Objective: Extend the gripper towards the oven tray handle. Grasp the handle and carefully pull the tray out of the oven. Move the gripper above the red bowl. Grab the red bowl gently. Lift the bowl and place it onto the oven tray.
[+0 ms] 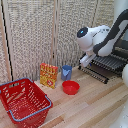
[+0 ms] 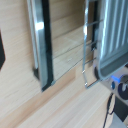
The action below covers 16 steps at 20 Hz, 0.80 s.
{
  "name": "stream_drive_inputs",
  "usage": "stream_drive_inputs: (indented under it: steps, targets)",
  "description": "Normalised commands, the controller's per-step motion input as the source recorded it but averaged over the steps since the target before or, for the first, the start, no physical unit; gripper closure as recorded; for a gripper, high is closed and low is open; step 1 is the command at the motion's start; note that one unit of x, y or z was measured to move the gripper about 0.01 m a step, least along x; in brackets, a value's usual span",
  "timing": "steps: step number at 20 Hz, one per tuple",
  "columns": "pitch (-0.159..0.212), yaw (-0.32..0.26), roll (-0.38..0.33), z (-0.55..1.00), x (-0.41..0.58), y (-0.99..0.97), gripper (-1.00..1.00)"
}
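The oven (image 1: 121,50) stands at the exterior view's right with its glass door (image 2: 45,45) folded down. The tray (image 1: 108,63), a rack of dark bars, sticks out over the door. Its thin wire handle (image 2: 86,75) runs along the front edge. My gripper (image 1: 81,65) hangs at the door's outer corner, beside the tray front. In the wrist view the gripper (image 2: 60,65) is open, with nothing between the fingers. The red bowl (image 1: 71,87) sits on the wooden table, below and left of the gripper.
A blue cup (image 1: 66,72) stands just behind the bowl. To its left is a yellow-and-red box (image 1: 48,75). A large red mesh basket (image 1: 24,100) fills the front left. A woven screen (image 1: 35,30) closes off the back.
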Motion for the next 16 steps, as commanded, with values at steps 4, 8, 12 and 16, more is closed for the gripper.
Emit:
stream_drive_inputs:
  steps: [4,8,12,16]
  targets:
    - [0.012,-0.211,0.24,0.33,0.0,0.23,-1.0]
    - [0.0,-0.238,0.236,0.35,0.0,0.17,-1.0]
    - [0.002,-0.24,0.242,0.32,0.0,0.17,-1.0]
    - [0.031,-0.242,0.241,0.21,0.0,0.18,-1.0]
